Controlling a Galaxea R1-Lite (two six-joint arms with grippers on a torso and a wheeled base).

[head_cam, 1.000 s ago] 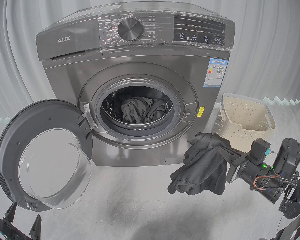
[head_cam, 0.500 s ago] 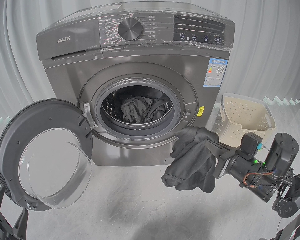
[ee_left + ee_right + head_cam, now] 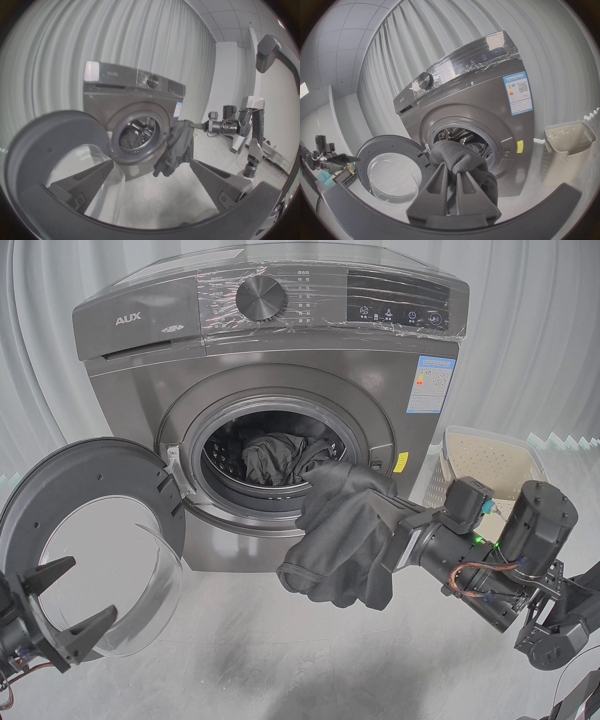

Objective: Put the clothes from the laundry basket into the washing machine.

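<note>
While my left fingers gape wide on nothing beside the swung-open door, my right fingers are pinched tight on the dark garment, which hangs just before the lower right rim of the washing machine opening. I judge 1 piece mid-carry: next, lift it over that rim into the drum, beside the clothes inside. With the door left and the laundry basket right, the middle approach looks open.

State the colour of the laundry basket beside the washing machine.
The laundry basket is cream, its walls dotted with small holes; clearest in the right wrist view.
</note>
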